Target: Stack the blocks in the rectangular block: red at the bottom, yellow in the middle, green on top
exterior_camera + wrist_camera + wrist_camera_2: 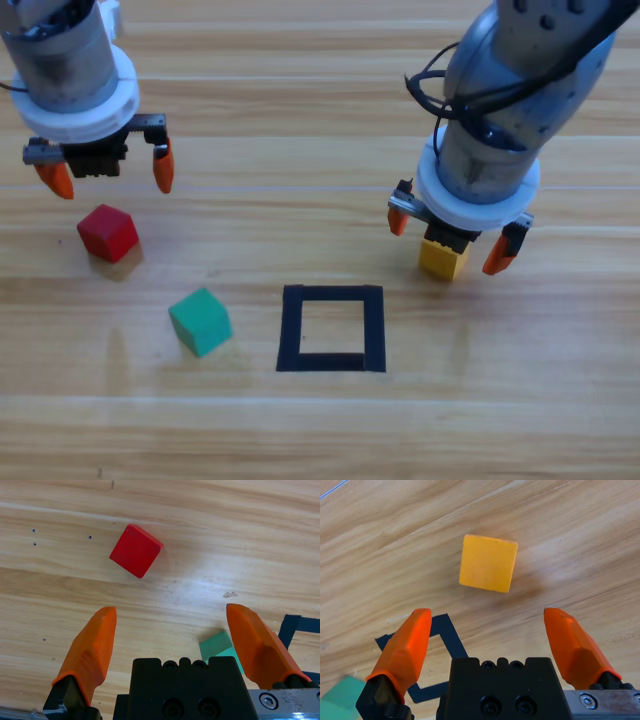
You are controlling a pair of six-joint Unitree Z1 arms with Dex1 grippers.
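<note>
Wooden table [300, 150]: yellow cube [442, 259] square under open right tool [452, 235].

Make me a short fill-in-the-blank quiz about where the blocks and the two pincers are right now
1. The left pincer hangs open above the table near the ____ cube.
2. The right pincer hangs open over the ____ cube.
3. The black tape rectangle holds ____ cubes.
4. The green cube lies between the red cube and the ____.

Missing words: red; yellow; no; tape rectangle

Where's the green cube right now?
High view: the green cube sits left of the tape rectangle, below and right of the red cube.
</note>
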